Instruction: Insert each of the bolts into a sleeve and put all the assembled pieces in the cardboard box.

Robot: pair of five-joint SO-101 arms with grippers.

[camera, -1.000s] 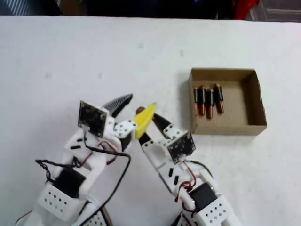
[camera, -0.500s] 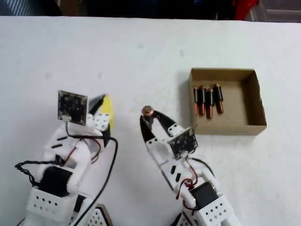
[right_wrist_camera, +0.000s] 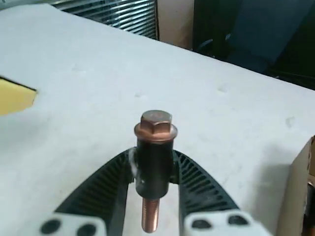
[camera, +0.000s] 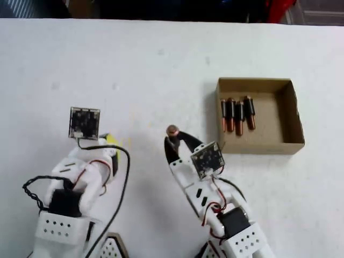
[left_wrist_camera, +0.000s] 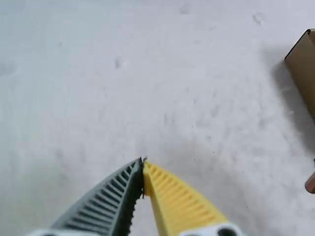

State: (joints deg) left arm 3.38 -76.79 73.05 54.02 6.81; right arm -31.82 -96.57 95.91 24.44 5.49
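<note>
Four assembled pieces [camera: 237, 115] lie side by side in the cardboard box [camera: 287, 144]. A fifth piece [right_wrist_camera: 154, 147] stands upright, pinched by the right claw [right_wrist_camera: 154, 158] over the bench [camera: 161, 59], near the box's left wall. Two arms are at work around the one box.

A second ago the left claw [left_wrist_camera: 142, 167] was spread, with its yellow finger right against that fifth piece. It has since drawn back to the left and now sits well apart from the piece, pressed together on nothing. The right claw has barely shifted.

The held piece is a copper-coloured bolt [right_wrist_camera: 155, 125] with a flanged hex head, seated in a smooth black cylindrical sleeve [right_wrist_camera: 154, 164]. The bolt's threaded end pokes out below the sleeve. The right claw's fingers are black and ribbed. The left claw pairs one grey toothed finger with a yellow one. The box is shallow, open-topped brown cardboard, and the bench is matte white with faint specks.
</note>
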